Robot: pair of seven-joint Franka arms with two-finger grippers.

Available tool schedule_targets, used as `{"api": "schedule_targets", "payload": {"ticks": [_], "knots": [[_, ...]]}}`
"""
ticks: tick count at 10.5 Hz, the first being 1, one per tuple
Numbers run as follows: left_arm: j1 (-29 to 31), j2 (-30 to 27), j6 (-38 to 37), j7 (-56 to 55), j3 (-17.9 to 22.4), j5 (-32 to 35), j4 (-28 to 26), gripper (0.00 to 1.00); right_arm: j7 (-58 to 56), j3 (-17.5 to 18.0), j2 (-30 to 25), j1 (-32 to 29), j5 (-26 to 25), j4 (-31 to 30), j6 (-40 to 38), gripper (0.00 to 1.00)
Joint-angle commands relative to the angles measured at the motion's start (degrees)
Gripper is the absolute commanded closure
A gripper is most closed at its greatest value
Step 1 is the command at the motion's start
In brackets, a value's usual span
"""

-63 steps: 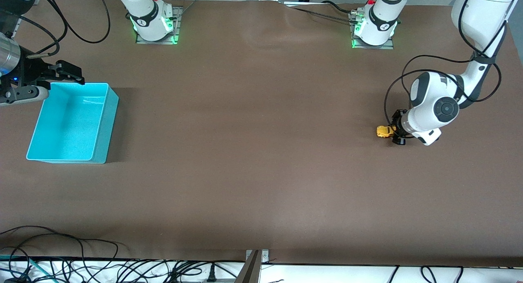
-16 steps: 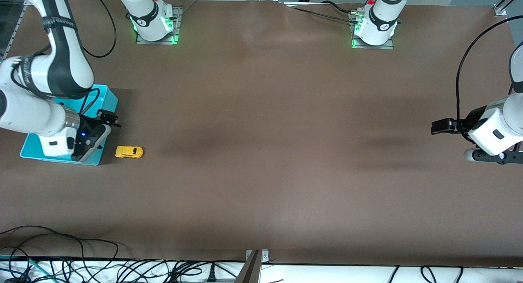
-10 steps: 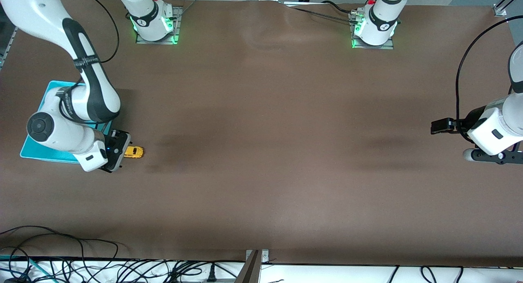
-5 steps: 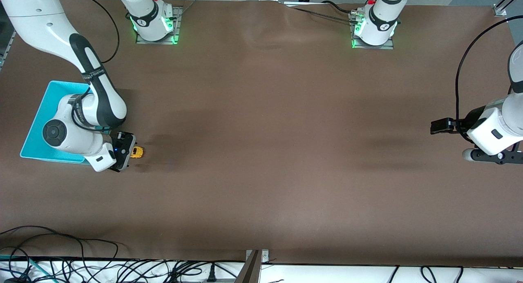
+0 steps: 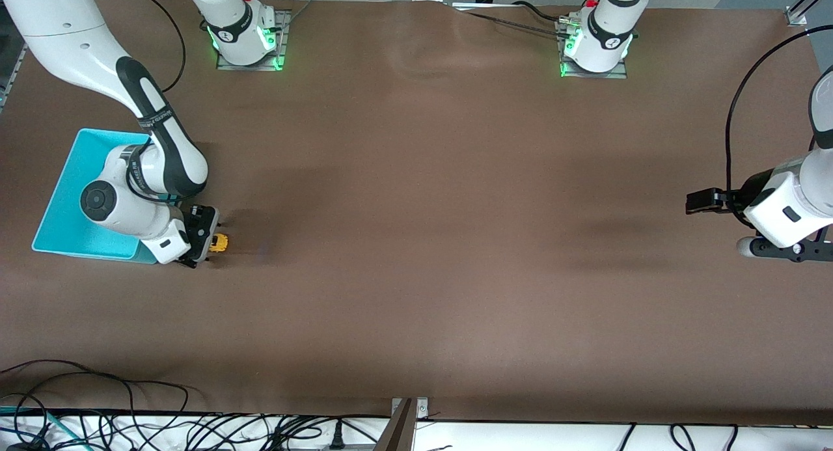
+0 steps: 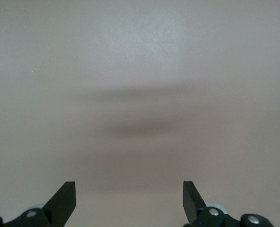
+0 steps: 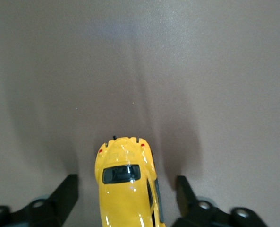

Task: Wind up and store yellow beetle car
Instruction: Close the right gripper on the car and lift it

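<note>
Yellow beetle car (image 7: 128,187) sits on the counter (image 5: 416,243) between the right claw's (image 7: 125,198) open, unclosed fingers; squeeze squarely across its flanks. Left claw (image 6: 129,201) waits open, empty.

Bin (image 5: 65,197) beside car (image 5: 219,243) blocks right-arm end; elsewhere tbl (image 5: 416,243) open.

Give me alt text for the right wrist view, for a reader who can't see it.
A tiny bright yellow beetle-shaped toy car with dark windows sits on the brown table surface, between the two black fingers of the right gripper. The fingers stand apart from the car on both sides, not touching it.
</note>
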Motion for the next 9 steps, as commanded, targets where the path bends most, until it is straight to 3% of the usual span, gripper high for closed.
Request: {"api": "schedule_targets", "payload": {"ticks": [1,2,4,7,9], "knots": [[-0.3,0.5,-1.0,1.3,0.3,-0.4,1.2,0.0,-2.7,1.2,-4.6,-1.2,-1.0,-1.7,-2.9,0.66],[-0.4,0.5,-1.0,1.3,0.3,-0.4,1.2,0.0,-2.8,1.2,-6.1,-1.2,-1.0,-1.7,-6.0,0.99],[-0.2,0.6,-1.0,1.3,0.3,-0.4,1.2,0.0,-2.7,1.3,-8.5,-1.2,-1.0,-1.8,-8.7,1.0],[-0.3,0.7,-1.0,1.3,0.3,-0.5,1.1,0.0,-2.2,3.6,-16.6,-1.2,-0.9,-4.5,-14.3,1.0],[-0.3,0.7,-1.0,1.3,0.3,-0.5,1.1,0.0,-4.6,3.6,-20.7,-1.9,-0.8,-5.7,-22.5,1.0]]}}
